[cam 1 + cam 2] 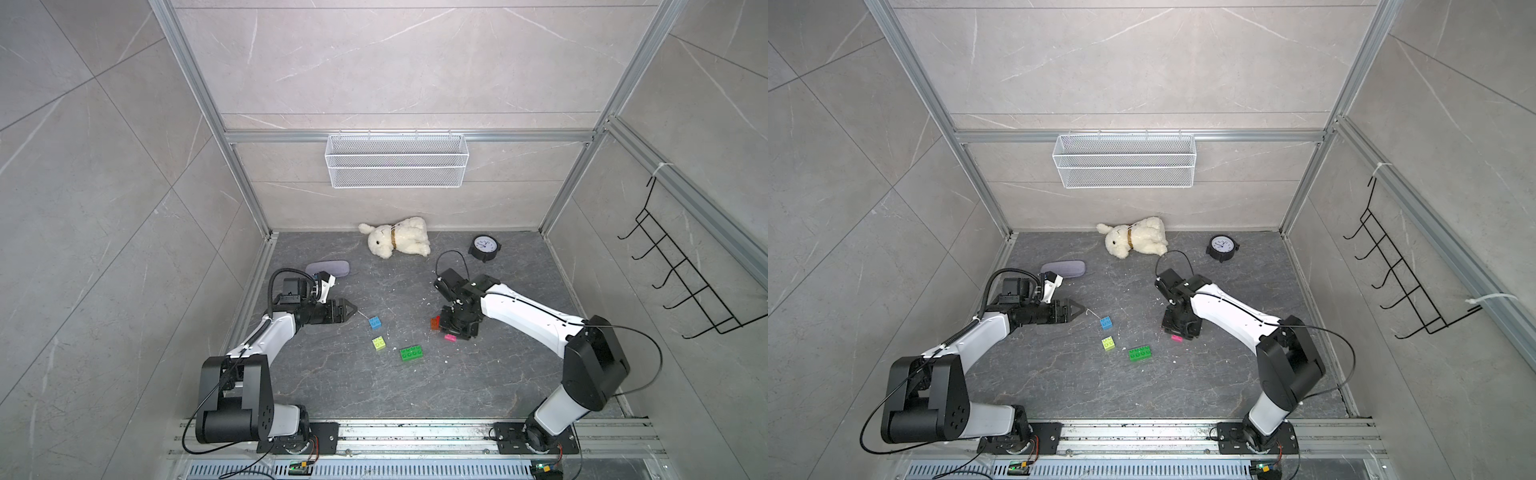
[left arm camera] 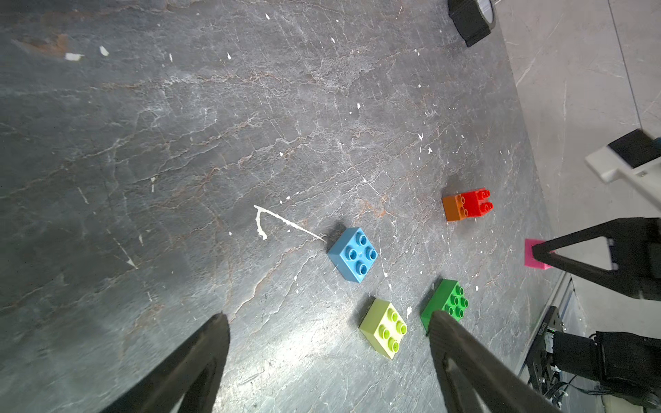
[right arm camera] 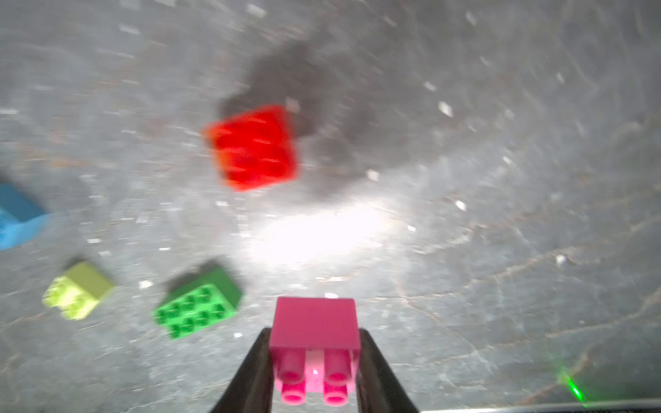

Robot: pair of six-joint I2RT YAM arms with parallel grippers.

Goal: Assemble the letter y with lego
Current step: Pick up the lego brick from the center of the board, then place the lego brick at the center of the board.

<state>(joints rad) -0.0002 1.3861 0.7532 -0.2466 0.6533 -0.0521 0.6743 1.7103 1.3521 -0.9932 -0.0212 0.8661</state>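
Note:
The lego lies in loose pieces on the dark floor; the letter y is not in view. My right gripper (image 3: 314, 332) is shut on the pink brick (image 3: 314, 321), low over the floor (image 1: 450, 337). Just beside it lies a joined red and orange pair (image 2: 466, 204), studs up. A blue brick (image 1: 375, 322), a yellow-green brick (image 1: 378, 343) and a longer green brick (image 1: 411, 353) sit studs up in the middle. My left gripper (image 2: 328, 316) hangs open and empty, a little left of the blue brick (image 2: 353, 254).
A white plush rabbit (image 1: 397, 237) and a black clock (image 1: 484, 245) lie near the back wall. A grey case (image 1: 328, 268) is behind the left arm. A wire basket (image 1: 397, 166) hangs on the back wall and a black hook rack (image 1: 681, 274) on the right wall.

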